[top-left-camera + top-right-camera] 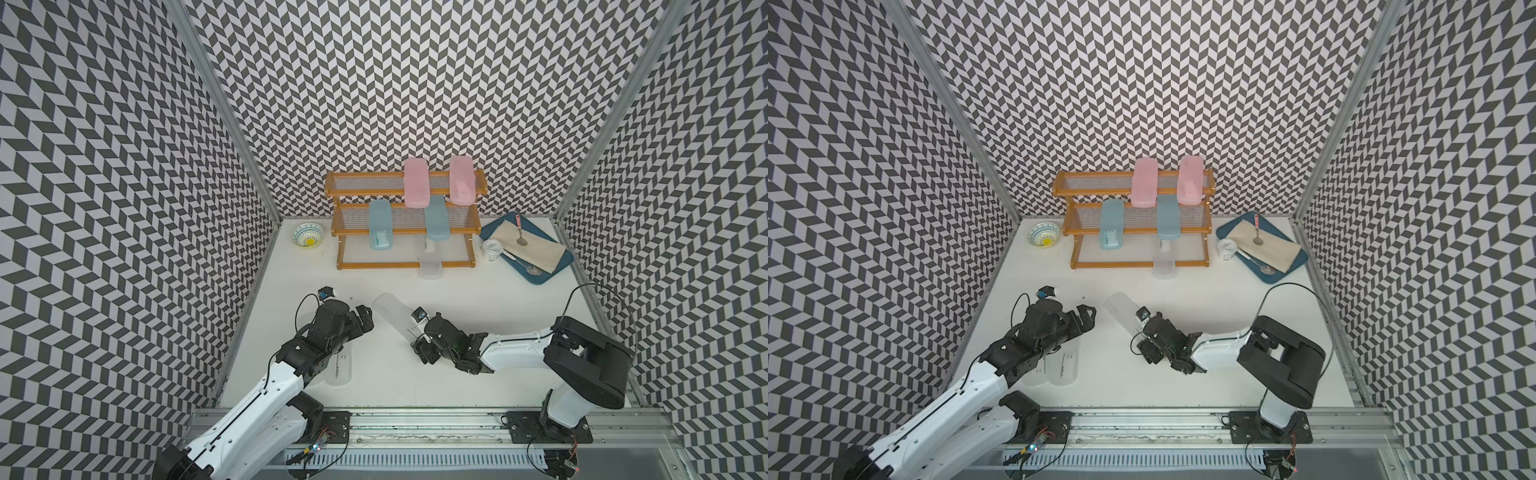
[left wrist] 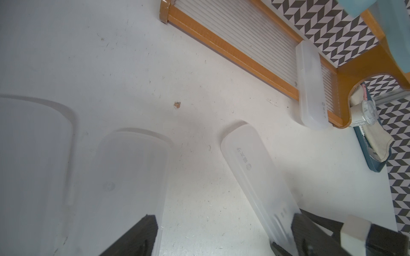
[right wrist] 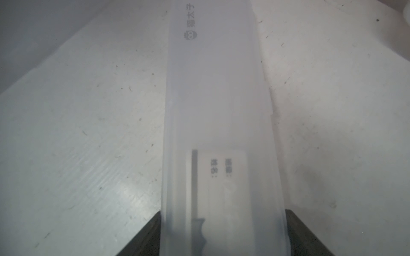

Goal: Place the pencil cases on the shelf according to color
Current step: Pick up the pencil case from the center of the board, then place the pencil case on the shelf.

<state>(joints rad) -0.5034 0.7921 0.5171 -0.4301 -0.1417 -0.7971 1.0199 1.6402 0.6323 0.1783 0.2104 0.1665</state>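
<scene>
My right gripper (image 3: 223, 232) is clamped on one end of a frosted clear pencil case (image 1: 392, 316). In the right wrist view both black fingers (image 3: 153, 235) press against its long sides. The case lies on the white table (image 1: 478, 316) at the centre of both top views. Its long axis runs on a diagonal, with the free rounded end pointing to the upper left of the frame and the other end hidden under my wrist. In the wrist view that far end is cut off at the top edge, and the label print seen through the plastic is slightly blurred but readable.

My left gripper (image 1: 365, 318) stands open and empty, just left of the case's free end. Below it two more clear cases (image 1: 1065, 361) (image 1: 1034, 372) lie side by side, long axes running up the frame, partly covered by my left arm (image 1: 266, 386).

On the shelf (image 1: 374, 265) every case points front to back. The pink cases (image 1: 416, 183) (image 1: 461, 179) sit on the top tier and the light blue cases (image 1: 380, 224) (image 1: 437, 220) on the middle. A bottom-tier clear case (image 1: 430, 266) overhangs the front rail.
</scene>
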